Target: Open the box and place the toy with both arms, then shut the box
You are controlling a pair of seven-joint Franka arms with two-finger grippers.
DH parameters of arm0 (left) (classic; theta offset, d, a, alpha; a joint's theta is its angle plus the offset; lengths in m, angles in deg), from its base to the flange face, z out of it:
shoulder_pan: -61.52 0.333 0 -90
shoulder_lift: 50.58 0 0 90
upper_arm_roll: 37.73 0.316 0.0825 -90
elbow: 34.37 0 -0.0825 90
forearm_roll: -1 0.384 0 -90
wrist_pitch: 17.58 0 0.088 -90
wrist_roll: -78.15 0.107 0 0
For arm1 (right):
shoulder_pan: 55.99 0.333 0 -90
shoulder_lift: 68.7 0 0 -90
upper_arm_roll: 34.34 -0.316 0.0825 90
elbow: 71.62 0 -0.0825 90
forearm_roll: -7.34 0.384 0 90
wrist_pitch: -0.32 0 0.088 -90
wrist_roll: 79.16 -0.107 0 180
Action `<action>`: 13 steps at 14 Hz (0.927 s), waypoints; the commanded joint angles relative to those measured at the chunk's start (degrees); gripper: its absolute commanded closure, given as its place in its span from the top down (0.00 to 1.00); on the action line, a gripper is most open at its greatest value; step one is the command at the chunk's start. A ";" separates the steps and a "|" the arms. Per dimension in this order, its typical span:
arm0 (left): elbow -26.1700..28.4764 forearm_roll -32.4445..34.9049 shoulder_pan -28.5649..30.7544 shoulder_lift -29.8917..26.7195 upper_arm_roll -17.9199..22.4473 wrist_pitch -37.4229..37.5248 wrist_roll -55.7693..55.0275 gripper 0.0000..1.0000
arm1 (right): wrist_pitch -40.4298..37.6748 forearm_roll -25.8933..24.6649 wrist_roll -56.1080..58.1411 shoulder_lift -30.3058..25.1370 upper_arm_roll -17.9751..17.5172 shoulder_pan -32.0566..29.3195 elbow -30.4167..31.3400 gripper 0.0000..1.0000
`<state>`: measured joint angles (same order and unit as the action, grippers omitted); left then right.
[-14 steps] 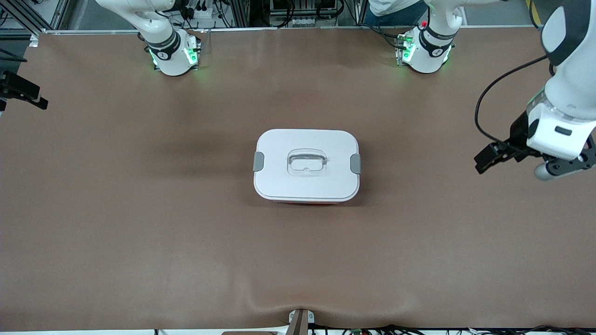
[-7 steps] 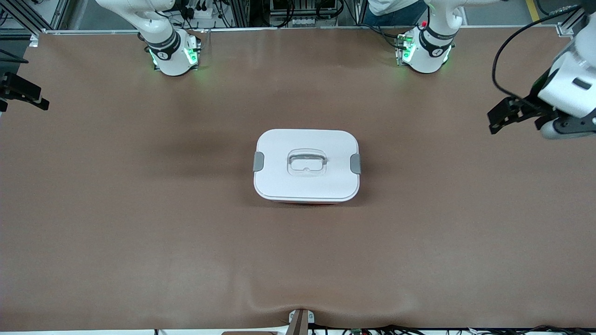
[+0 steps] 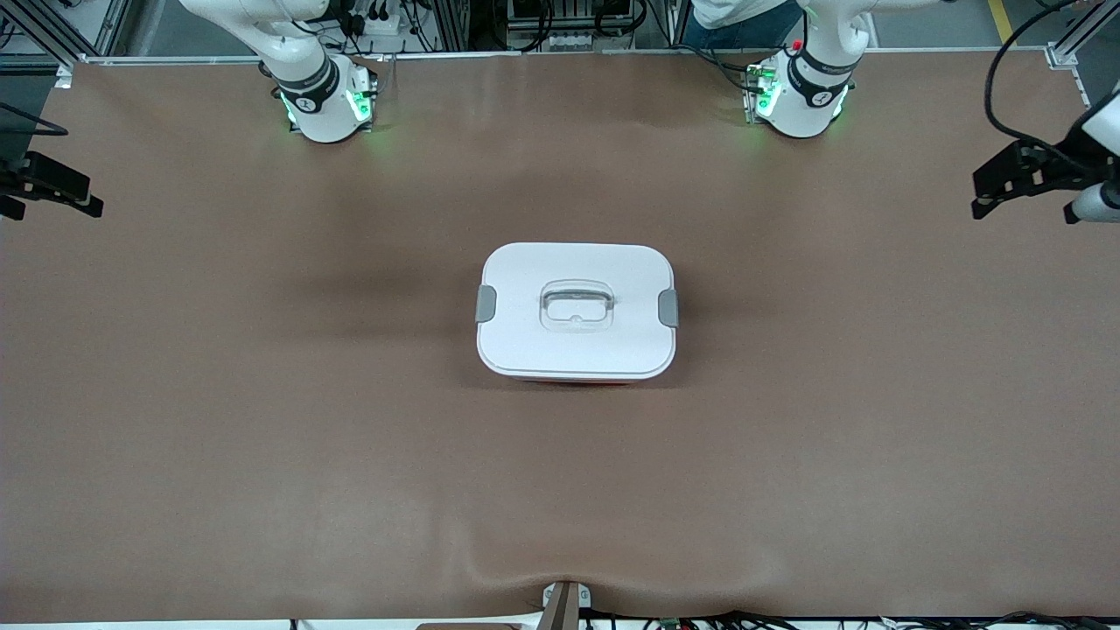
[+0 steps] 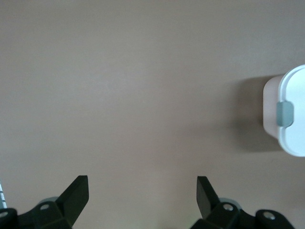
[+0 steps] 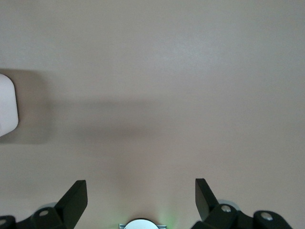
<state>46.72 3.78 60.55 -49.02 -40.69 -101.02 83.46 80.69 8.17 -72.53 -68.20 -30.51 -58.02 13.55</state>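
The rounded rectangular plastic box, with its white lid down on a translucent pink-red base, sits in the middle of the brown table. Both grey side clips look snapped down, one toward each arm's end of the table, and the recessed grey handle lies flat in the lid. That layout probably suits a two-arm job: one clip per arm.

The left gripper hangs over the table's edge at the left arm's end, fingers spread wide with nothing between them; its wrist view catches just a corner of the box and one clip. The right gripper is over bare table at the right arm's end, equally wide open and empty (only a sliver of white lid shows in its view).

I can't see the small pink plush toy anywhere. Judging by the shut, clipped lid, either the opening has not begun or the toy is already inside.
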 commanded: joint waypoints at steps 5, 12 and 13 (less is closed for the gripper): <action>0.72 -5.22 -0.96 0.72 3.13 1.79 0.41 1.00 | 0.67 -1.44 -2.76 -0.14 -0.40 0.44 -0.36 1.00; 0.99 -3.22 -1.40 1.78 3.14 -0.14 -4.35 1.00 | 1.37 -0.74 -3.12 -0.14 -0.32 0.18 -0.36 1.00; 0.99 -2.70 -1.40 1.78 3.05 -0.14 -4.17 1.00 | 1.37 -0.65 -3.12 -0.14 -0.32 0.18 -0.36 1.00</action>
<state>47.57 -0.23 59.89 -47.04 -38.05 -100.62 79.15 82.06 8.04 -74.60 -68.20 -30.72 -57.86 13.55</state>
